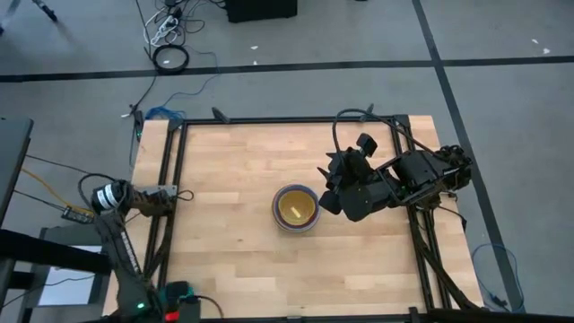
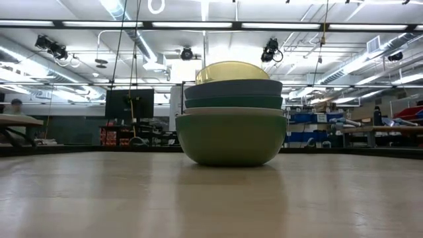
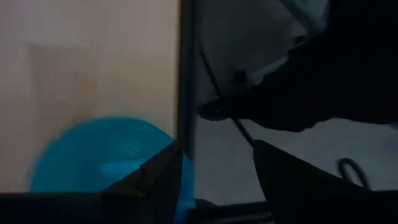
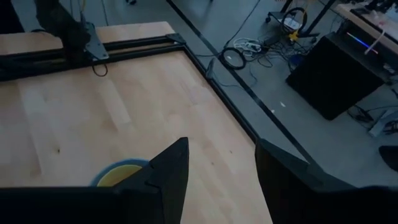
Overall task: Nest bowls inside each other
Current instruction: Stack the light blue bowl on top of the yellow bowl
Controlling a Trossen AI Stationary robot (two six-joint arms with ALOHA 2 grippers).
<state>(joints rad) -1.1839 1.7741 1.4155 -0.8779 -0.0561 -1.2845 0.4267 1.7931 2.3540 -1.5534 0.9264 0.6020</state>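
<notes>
A stack of nested bowls point(image 1: 295, 207) stands mid-table, its pale green bottom bowl point(image 2: 230, 139) resting on the wood and a yellow bowl point(image 2: 228, 71) on top. My right gripper point(image 4: 221, 144) hangs open above the table just right of the stack point(image 1: 330, 193), with nothing between its fingers. My left gripper point(image 3: 217, 149) is open at the table's left edge point(image 1: 166, 193), pointing down. A cyan bowl point(image 3: 106, 158) lies on the wood beside the black rail, off to one side of the finger gap. The high view shows only part of this bowl. My left gripper has one fingertip point(image 3: 168, 165) overlapping the cyan bowl's edge point(image 3: 149, 140) in the blurred left wrist view. I cannot tell whether it touches the bowl. Nothing lies between the two fingers.
A black frame rail point(image 1: 175, 206) runs along the table's left side, another point(image 1: 413, 224) along the right. Bare wood point(image 1: 233, 161) surrounds the stack. Cables and a clamp point(image 4: 93, 53) lie at the left rail. Off the table is grey floor.
</notes>
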